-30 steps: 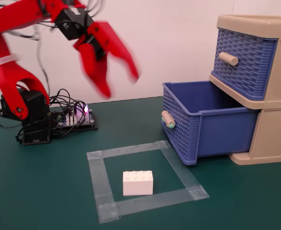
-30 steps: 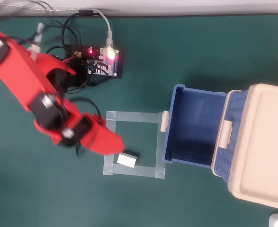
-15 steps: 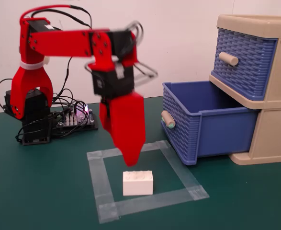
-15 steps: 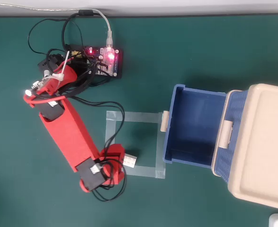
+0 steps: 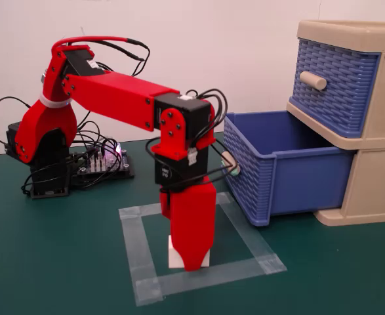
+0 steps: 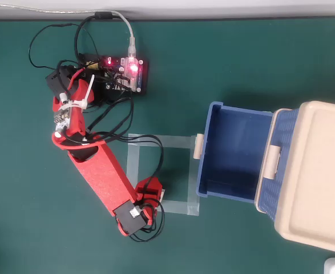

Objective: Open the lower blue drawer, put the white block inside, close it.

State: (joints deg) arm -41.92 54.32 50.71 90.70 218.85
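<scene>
On the green desk point(image 5: 61, 262), the red robot fingers point(image 5: 192, 262) are down around the small white studded block point(image 5: 174, 252) in the tape square point(image 5: 132, 249), open or not I cannot tell, so gripping it comes next, then carrying it to the pulled-out blue basket drawer point(image 5: 281, 177).

A hobby robotics bench was indicated: a green mat point(image 5: 61, 262) marked with a taped square point(image 5: 199, 246), an exposed lit circuit board point(image 6: 127, 73) with loose cables, and a bare white wall point(image 5: 212, 52).
</scene>
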